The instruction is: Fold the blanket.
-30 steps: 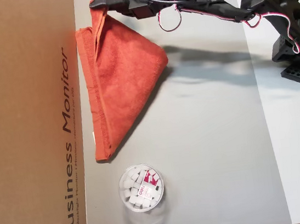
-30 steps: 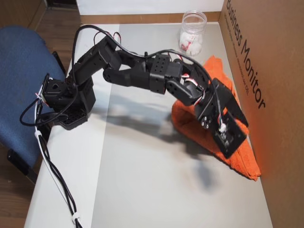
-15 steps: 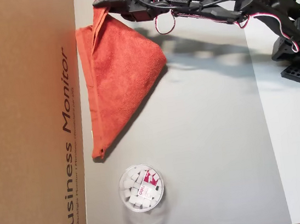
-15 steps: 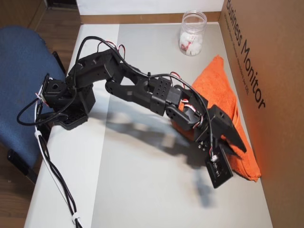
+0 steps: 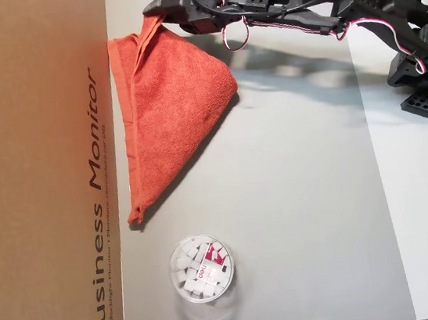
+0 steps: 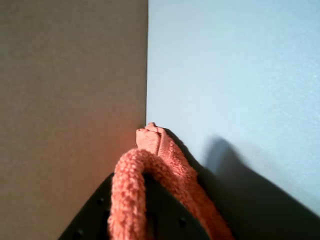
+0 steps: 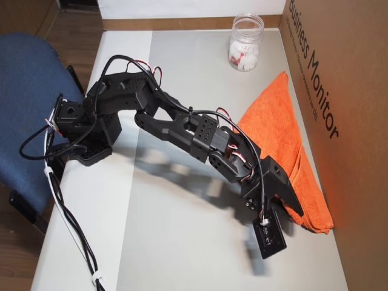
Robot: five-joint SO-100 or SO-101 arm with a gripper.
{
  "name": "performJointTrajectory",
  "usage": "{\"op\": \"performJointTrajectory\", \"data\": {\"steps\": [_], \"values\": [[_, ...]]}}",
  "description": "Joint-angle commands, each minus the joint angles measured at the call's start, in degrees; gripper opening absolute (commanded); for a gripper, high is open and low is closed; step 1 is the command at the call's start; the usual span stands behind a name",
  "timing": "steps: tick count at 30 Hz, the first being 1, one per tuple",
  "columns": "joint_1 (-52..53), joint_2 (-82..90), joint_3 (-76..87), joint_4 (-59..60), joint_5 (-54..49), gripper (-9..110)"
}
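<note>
Blanket (image 5: 168, 111) lies on grey mat (image 5: 308, 218), pushed up vs. cardboard box (image 5: 36, 183) at left of an overhead view. Already doubled into a rough triangle: long edge runs along box wall, point at lower left near tub, rounded bulge twd mat centre.

Gripper (image 5: 153, 12) at top corner of blanket, jaws closed on a bunch of cloth. Wrist view confirms: terry hem (image 6: 131, 195) looped over the black finger, cloth pinched, box wall left, mat right. In an overhead view, gripper (image 7: 292, 203) sits over the near-right end of blanket (image 7: 276, 133), arm (image 7: 182, 124) stretched out from base at left.

Key relation: rest of blanket extends away from pincer along box wall; long axis parallel to box edge. Free far tip is at the opposite end from the grip. Judgement: to fold again, held corner prob. needs carrying along that axis twd the far tip, or across twd the bulge. Little room on box side.

Containers: clear round tub (image 5: 201, 268) below blanket tip, apart from it, not touching; holds small white blocks + a red/white label. Same tub (image 7: 245, 42) at far end in an overhead view, upright. Box contents not visible.
</note>
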Motion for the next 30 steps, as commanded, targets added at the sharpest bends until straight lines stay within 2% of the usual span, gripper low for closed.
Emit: {"op": "performJointTrajectory", "data": {"steps": [1, 16, 26, 30], "values": [[0.70, 1.05, -3.25, -1.23, 1.93, 1], [0.88, 1.85, -3.43, -0.35, 0.70, 0], [0.88, 1.85, -2.99, -0.26, -17.49, 0], [0.97, 1.41, -3.08, -0.26, -28.04, 0]]}}
